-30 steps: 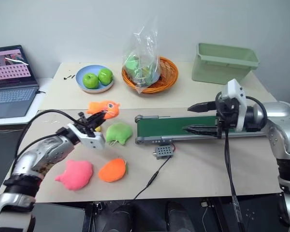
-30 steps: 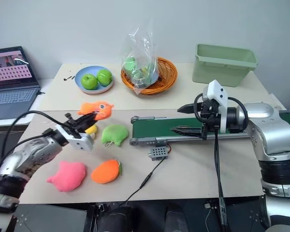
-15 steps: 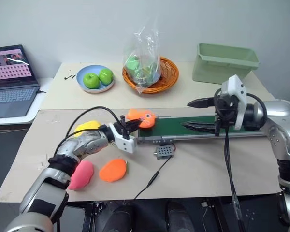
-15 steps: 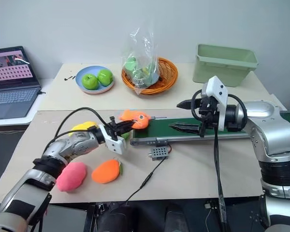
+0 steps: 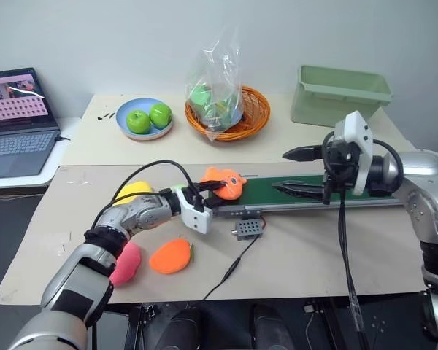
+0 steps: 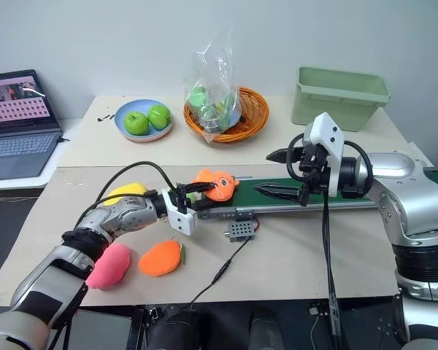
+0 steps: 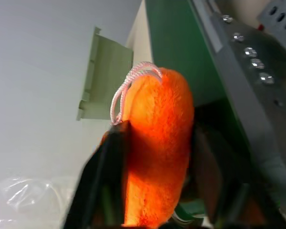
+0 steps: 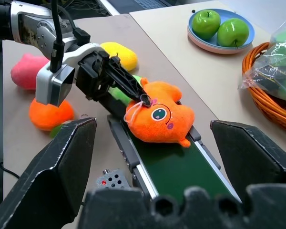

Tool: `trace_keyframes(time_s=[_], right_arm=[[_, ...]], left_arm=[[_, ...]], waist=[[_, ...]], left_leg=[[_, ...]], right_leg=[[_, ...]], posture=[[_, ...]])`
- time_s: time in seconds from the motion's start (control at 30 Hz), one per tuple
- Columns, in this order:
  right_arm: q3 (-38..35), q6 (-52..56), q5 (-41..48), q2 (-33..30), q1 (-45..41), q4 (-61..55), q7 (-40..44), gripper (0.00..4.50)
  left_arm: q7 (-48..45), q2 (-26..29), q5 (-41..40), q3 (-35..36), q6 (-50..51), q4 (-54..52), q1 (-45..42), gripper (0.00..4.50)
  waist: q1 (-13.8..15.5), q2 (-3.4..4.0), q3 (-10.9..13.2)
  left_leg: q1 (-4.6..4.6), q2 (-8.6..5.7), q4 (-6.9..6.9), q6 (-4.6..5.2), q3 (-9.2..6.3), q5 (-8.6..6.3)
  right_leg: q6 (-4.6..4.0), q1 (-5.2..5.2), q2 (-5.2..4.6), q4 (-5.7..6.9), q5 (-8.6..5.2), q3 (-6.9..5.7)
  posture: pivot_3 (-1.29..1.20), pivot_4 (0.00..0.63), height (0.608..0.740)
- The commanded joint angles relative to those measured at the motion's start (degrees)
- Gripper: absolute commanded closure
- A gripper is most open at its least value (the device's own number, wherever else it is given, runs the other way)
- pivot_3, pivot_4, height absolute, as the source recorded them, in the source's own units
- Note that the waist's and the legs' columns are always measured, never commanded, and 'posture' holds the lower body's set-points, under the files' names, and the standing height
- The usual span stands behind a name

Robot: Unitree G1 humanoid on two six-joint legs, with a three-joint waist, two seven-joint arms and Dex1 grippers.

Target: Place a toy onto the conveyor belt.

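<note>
The orange fish toy (image 8: 160,119) is right at the near end of the conveyor belt (image 5: 299,191), lying over the roller end with its body on the green strip, so this looks like the let-go step of the placing. The left gripper (image 8: 128,86) reaches in level from the side of the table where the other plush toys lie, its arm stretched low across the tabletop and its cable looping above the forearm. Its two black fingers (image 8: 115,75) sit by the face of the toy, one on each flank in the left wrist view, and they look parted rather than pinched, though I cannot tell for sure whether they have fully let go of the plush. The toy seems to rest on the belt by its own weight. What the next move calls for, I would say, is for those fingers to open clear and the arm to draw back the way it points, without snagging the little pink loop (image 7: 131,83) on the toy's head or dragging the fish off the end. The right gripper (image 5: 301,171) hangs over the middle of the belt, well apart from the toy, its jaws wide apart and empty, pointing toward the left arm.
</note>
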Motion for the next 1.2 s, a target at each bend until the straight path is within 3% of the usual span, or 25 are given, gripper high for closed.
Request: trace_keyframes(time_s=[0.03,0.07,0.2,0.4,0.77,0.93,1.2], right_arm=[[-0.64,-1.69,-0.12,-0.27,-1.84,-0.51,-0.11,0.00],[-0.53,-1.80,-0.20,-0.31,-1.97,-0.36,0.01,0.00],[0.04,-2.59,-0.91,-0.44,-2.74,1.05,0.65,0.00],[1.78,-3.73,-1.87,0.26,-4.42,2.72,1.29,0.00],[2.65,-4.57,-2.58,0.71,-6.02,4.22,2.87,0.00],[2.32,-6.41,-3.45,-0.88,-6.08,6.08,5.26,0.00],[1.39,-6.79,-2.10,-1.59,-6.40,8.23,8.51,0.00]], left_arm=[[-9.25,-2.74,-16.22,3.96,4.85,-4.79,-0.89,0.41],[-12.68,-3.63,-21.35,4.89,7.48,-6.98,-0.66,0.09],[-26.85,-8.66,-42.70,8.97,30.05,-19.30,1.04,0.09],[-28.62,-12.13,-59.70,14.97,60.23,-35.03,0.78,0.09],[-26.03,-10.43,-66.74,24.78,79.03,-40.89,1.09,0.09],[-34.76,-1.34,-68.60,26.90,83.69,-43.21,5.49,0.09],[-37.97,6.31,-71.95,30.85,91.02,-50.55,10.13,0.09]], waist=[[0.05,0.00,0.00],[0.04,-0.01,0.00],[-0.14,-0.01,0.00],[-1.23,-0.01,0.01],[-1.26,-0.01,0.01],[-1.37,0.00,0.01],[-1.01,-0.01,0.02]], left_leg=[[0.00,0.00,0.01,0.00,0.00,0.00],[-0.04,0.00,0.04,0.02,0.00,-0.01],[-0.12,0.00,0.21,0.15,-0.02,-0.08],[-0.11,-0.01,0.28,0.17,-0.01,-0.10],[0.03,0.01,0.28,0.15,-0.01,-0.08],[0.02,0.00,0.27,0.15,0.04,-0.09],[0.01,0.01,0.27,0.15,0.00,-0.09]], right_leg=[[0.00,0.00,0.00,0.00,0.00,0.00],[0.00,-0.02,-0.01,0.01,0.00,0.00],[0.04,-0.01,-0.02,0.02,-0.01,0.00],[0.08,0.02,-0.01,0.06,-0.01,0.03],[0.08,0.11,0.03,0.07,-0.01,0.10],[0.08,0.07,0.03,0.04,-0.02,0.15],[0.08,0.10,0.05,0.03,-0.02,0.14]], posture=[[0.00,0.150,0.740],[0.00,0.150,0.740],[0.00,0.150,0.740],[0.00,0.150,0.740],[0.00,0.150,0.740],[0.00,0.150,0.740],[0.00,0.150,0.740]])
